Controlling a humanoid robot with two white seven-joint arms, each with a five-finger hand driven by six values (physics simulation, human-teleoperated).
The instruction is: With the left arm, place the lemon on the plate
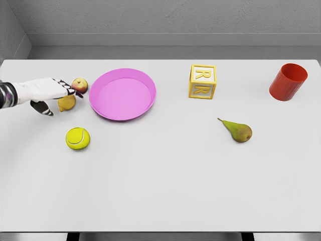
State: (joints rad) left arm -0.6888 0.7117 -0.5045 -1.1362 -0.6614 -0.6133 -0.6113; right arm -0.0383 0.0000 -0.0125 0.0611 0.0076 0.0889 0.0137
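Note:
A yellow lemon [67, 103] lies on the white table just left of the pink plate [123, 95]. My left hand [61, 100] comes in from the left edge and hovers over the lemon, covering its upper left part. The fingers [67, 86] stretch out above the lemon toward a small apple. The thumb [44, 109] hangs down on the lemon's left. The hand is open and not closed around the fruit. The plate holds nothing. My right arm does not show.
A red-yellow apple [79, 85] sits right by the fingertips, between lemon and plate rim. A tennis ball [77, 138] lies in front of the lemon. Further right are a yellow letter block [202, 81], a pear [236, 131] and a red cup [288, 82].

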